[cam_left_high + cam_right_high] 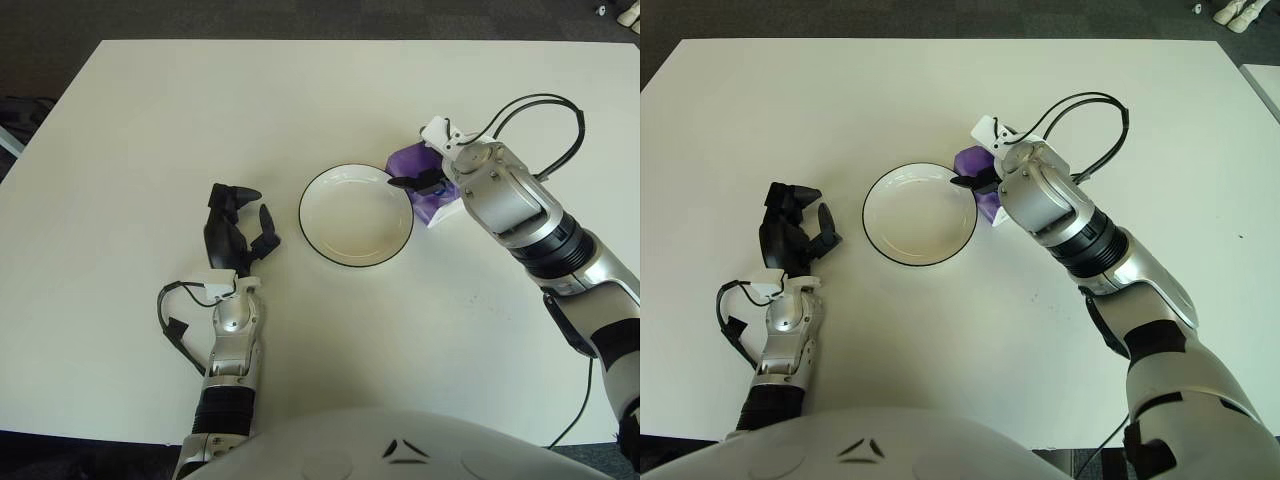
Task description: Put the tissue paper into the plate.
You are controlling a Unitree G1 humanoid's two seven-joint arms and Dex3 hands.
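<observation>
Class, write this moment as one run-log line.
right hand on tissue pack beside plate | plate holds nothing | left hand idle, left of plate

Right hand (pixel 432 178) covers most of purple tissue pack (pixel 408 162), centre right; I can't tell whether fingers grip it. Right forearm cut off at lower right edge. Only lowest part of left forearm hidden behind robot torso (pixel 400 445), bottom.
</observation>
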